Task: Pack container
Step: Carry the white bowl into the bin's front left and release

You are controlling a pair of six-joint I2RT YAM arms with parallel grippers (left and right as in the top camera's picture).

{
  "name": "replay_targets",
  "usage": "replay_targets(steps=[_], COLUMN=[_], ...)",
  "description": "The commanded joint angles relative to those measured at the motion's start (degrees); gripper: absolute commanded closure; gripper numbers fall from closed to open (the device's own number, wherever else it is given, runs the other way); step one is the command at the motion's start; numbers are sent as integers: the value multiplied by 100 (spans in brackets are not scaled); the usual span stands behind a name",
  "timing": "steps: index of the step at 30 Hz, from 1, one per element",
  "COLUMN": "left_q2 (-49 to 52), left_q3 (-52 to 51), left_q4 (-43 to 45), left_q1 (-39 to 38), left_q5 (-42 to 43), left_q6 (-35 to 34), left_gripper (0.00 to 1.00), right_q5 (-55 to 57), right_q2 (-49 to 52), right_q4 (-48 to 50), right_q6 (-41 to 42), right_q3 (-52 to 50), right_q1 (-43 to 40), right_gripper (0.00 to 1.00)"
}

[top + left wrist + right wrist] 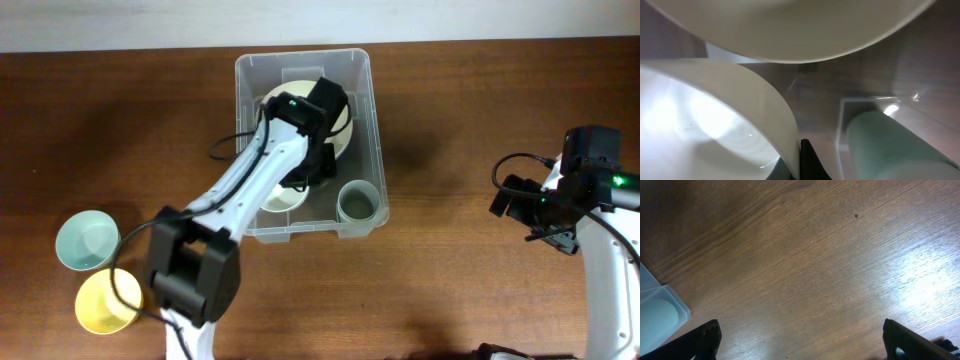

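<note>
White bowl, lower left, is pinched in the closed left claw; it should be released flat on the container floor. Right claw is spread wide, empty.

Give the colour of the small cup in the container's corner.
The cup is pale grey-green; the overhead view shows it best.

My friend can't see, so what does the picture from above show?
The left arm reaches into a clear container, over a white cup, a plate and a pale green cup. A blue cup and a yellow cup wait outside; the right arm sits apart.
</note>
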Motion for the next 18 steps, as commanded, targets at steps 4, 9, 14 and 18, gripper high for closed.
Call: replay_targets(steps=[4,9,14,18], left_q2=[258,37,-610,-1362], left_q3=[-17,243,833,1038], left_q4=[-120,-289,-837,-988], left_q1=[17,140,450,852], left_q5=[208,31,-662,-1045], left_q6=[-92,149,149,168], left_gripper=[76,75,71,37], right_q5=[-35,-35,-35,-35], right_q2=[-39,-42,-39,-39], right_q4=[-17,-20,-17,-13], right_q6=[-35,-35,-35,-35], right_q3=[96,96,96,96], right_q1=[22,22,22,22], right_gripper=[1,1,1,1])
